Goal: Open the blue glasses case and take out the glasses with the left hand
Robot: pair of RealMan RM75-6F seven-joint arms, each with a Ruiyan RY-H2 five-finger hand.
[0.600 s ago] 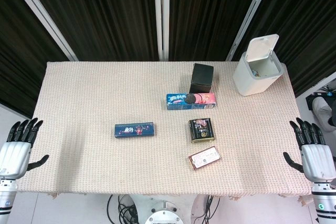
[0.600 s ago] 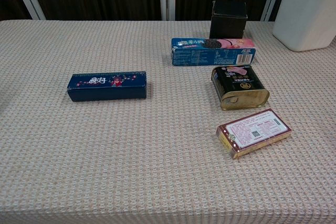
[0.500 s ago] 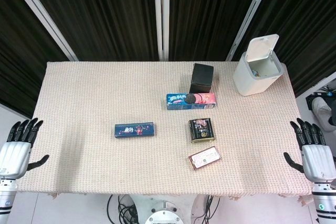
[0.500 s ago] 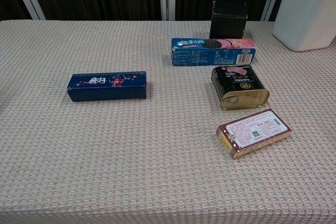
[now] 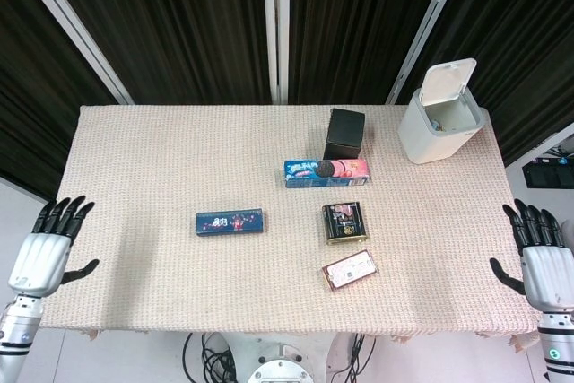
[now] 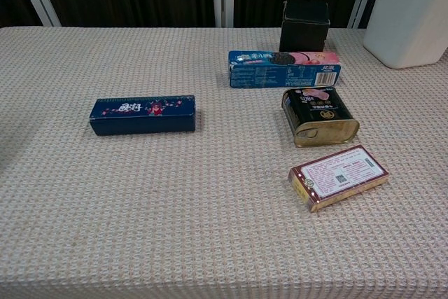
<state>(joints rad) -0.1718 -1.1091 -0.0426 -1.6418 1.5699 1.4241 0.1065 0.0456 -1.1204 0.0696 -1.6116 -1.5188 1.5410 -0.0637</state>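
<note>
Clearly the reach is only beginning: the blue glasses case (image 5: 230, 221) is lying closed and flat on the table (image 5: 134, 159), left of centre, well apart from the left hand (image 5: 43, 256), which is hovering off the table's left edge with fingers spread wide and holding nothing. The right hand (image 5: 541, 262) is waiting likewise empty and splayed off the right edge. Judging by this, the left hand should be coming in over the case's long side and pressing it steady before lifting the lid, keeping away from the biscuit box (image 5: 326, 171). Which side is hinged is hard to make out, the glasses are hidden inside, and neither hand is showing in the chest view.
</note>
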